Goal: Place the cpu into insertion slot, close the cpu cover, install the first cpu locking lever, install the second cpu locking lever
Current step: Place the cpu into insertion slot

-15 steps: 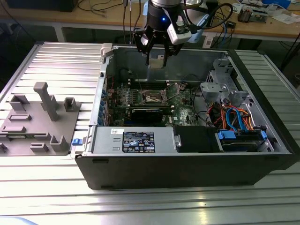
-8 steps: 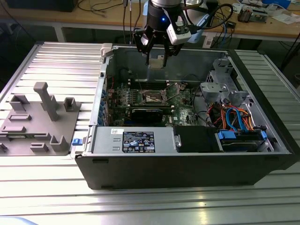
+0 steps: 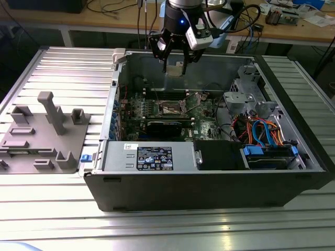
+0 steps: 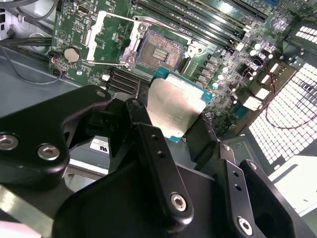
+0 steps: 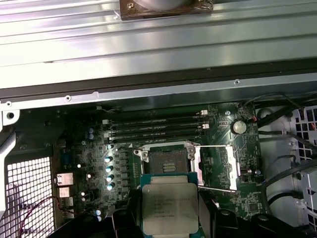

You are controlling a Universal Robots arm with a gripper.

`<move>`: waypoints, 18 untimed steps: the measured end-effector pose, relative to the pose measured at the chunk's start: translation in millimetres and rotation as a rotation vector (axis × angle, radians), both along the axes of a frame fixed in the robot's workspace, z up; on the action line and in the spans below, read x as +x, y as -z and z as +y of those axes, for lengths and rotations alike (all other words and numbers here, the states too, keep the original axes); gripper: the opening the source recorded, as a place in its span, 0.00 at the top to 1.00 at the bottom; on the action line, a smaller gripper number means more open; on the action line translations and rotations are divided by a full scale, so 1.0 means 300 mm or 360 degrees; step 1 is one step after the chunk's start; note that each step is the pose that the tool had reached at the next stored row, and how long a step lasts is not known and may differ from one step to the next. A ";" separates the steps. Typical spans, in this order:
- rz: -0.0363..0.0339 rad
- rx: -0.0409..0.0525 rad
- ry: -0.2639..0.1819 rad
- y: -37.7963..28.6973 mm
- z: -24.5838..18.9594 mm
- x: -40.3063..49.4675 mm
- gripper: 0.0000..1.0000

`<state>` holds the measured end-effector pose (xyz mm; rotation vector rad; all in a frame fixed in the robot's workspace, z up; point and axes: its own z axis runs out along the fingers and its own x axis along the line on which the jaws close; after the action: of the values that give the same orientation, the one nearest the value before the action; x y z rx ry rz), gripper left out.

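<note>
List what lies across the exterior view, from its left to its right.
From the left: grey plastic fixture → open socket on the green board → metal drive cage. The gripper, holding the chip, hangs above the socket, so it gets no place of its own.

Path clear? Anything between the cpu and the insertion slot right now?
Nothing visible. The pincer holds the cpu clear of the board; the insertion slot lies bare, and the cpu cover is swung open beside it.
</note>
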<state>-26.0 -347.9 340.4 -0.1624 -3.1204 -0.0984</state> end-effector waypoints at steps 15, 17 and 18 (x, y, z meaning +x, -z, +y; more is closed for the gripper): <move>0.0000 0.0000 0.0073 0.003 0.000 0.000 0.45; 0.0000 0.0000 0.0082 0.003 0.000 0.000 0.45; 0.0000 0.0000 0.0085 0.003 0.000 0.000 0.45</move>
<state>-26.0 -347.9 339.5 -0.2458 -3.1166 -0.0991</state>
